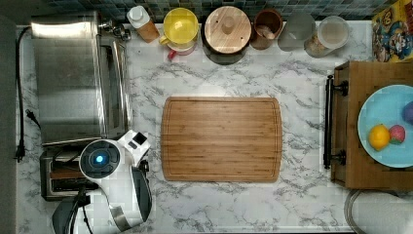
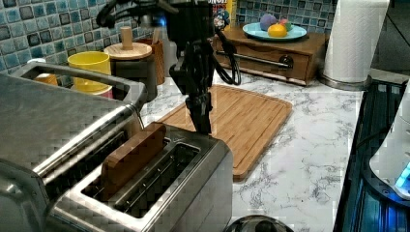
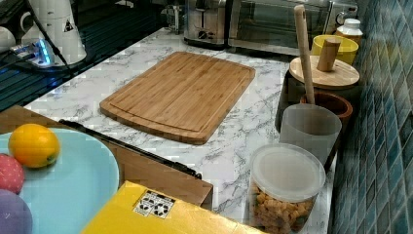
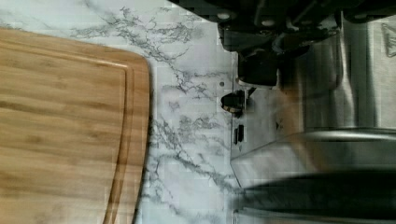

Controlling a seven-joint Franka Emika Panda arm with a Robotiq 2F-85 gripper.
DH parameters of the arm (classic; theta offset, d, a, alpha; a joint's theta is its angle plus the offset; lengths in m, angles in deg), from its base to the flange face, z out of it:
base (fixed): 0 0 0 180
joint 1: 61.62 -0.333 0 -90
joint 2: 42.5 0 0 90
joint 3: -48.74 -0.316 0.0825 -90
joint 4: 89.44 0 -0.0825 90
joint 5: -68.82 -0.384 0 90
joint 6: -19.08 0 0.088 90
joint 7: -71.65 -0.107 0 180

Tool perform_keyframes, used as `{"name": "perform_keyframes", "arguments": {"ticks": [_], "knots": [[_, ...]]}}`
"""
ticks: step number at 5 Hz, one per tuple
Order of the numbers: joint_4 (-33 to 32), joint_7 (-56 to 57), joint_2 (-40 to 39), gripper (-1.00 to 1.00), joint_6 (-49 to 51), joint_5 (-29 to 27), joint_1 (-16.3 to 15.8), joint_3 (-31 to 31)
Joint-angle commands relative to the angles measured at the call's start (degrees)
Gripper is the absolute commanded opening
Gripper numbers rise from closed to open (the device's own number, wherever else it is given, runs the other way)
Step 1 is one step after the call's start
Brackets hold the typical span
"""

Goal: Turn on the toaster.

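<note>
In the left view, the toaster (image 2: 159,193) sits at the lower left beside the toaster oven (image 2: 53,116), and the gripper (image 2: 202,126) hangs just over its far end, finger spacing impossible to judge.

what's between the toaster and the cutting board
In the top view, only bare marble countertop lies between the toaster and the cutting board, with the arm hanging over part of it.
</note>
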Motion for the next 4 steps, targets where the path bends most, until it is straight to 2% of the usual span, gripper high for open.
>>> {"name": "perform_keyframes", "arguments": {"ticks": [1, 3, 4], "knots": [[-0.71, -8.61, -8.53, -1.0, -2.14, 5.48, -1.46, -1.87], [-4.47, -9.51, -12.53, -1.0, -4.35, 3.5, -0.29, -0.6], [-5.87, -6.29, -16.61, -1.0, -4.14, 1.77, 0.36, 0.22]]}}
